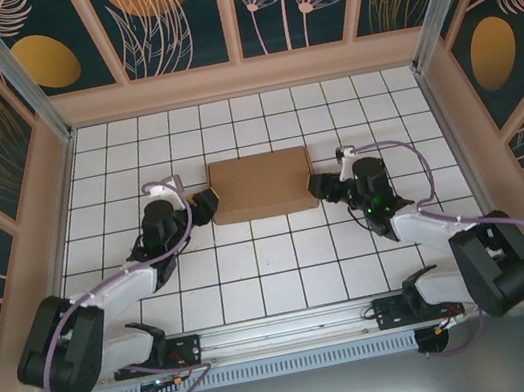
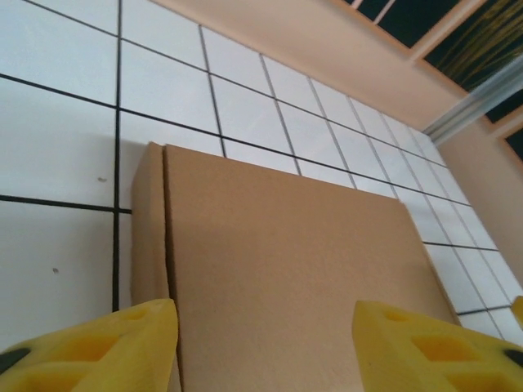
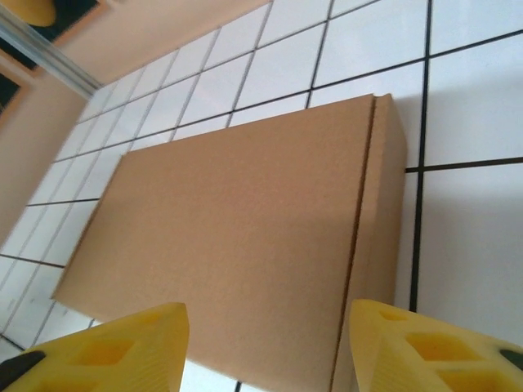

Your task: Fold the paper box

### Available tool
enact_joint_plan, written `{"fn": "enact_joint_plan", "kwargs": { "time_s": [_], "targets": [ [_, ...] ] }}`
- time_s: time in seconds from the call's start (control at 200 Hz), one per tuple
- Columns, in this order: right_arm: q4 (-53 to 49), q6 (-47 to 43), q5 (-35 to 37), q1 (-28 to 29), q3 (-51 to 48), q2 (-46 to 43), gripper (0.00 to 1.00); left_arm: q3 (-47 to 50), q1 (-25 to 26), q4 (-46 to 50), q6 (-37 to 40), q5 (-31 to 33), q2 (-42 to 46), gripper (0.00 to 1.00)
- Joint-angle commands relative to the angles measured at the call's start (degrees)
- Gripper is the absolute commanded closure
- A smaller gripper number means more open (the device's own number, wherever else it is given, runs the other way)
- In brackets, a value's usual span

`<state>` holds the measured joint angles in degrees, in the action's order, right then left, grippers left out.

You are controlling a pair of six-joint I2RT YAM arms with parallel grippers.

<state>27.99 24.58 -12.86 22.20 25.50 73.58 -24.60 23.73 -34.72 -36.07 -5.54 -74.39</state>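
The paper box (image 1: 260, 184) is lying closed and flat mid-table (image 1: 258, 288), its long axis running left to right. The left gripper (image 1: 205, 206) and right gripper (image 1: 321, 185) are facing its short ends, jaws spread apart.

1. Left wrist view: the near end of the paper box (image 2: 286, 269) runs off the bottom edge, and its corners sit behind the yellow fingers (image 2: 98, 347) of the left gripper (image 2: 263, 327).
2. Right wrist view: the box's nearest corner is cut off at the bottom edge, beside the right gripper (image 3: 270, 327).
3. From above, the tips of both grippers are too small to tell whether they touch the box.
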Motion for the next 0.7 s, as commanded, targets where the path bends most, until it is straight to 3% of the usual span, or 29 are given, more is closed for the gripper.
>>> {"fn": "enact_joint_plan", "kwargs": {
  "time_s": [0.0, 0.325, 0.535, 0.696],
  "targets": [
    [-9.5, 1.5, 2.0, -0.8, 7.0, 5.9, 0.48, -6.0, -1.6, 5.2, 0.4, -1.5, -6.9, 0.45],
    [-16.7, 3.1, -2.1, -1.7, 16.7, 20.6, 0.62, -14.9, -2.7, 6.2, -4.1, -9.9, -21.5, 0.60],
    [-16.9, 2.4, -3.1, -3.1, 21.9, 26.5, 0.71, -19.7, -4.2, 7.6, -3.2, -9.0, -27.0, 0.76],
    [-18.6, 1.1, -3.6, -4.2, 27.2, 31.1, 0.72, -23.0, -5.2, 8.2, -2.3, -8.8, -30.6, 0.77]
  ]
}}
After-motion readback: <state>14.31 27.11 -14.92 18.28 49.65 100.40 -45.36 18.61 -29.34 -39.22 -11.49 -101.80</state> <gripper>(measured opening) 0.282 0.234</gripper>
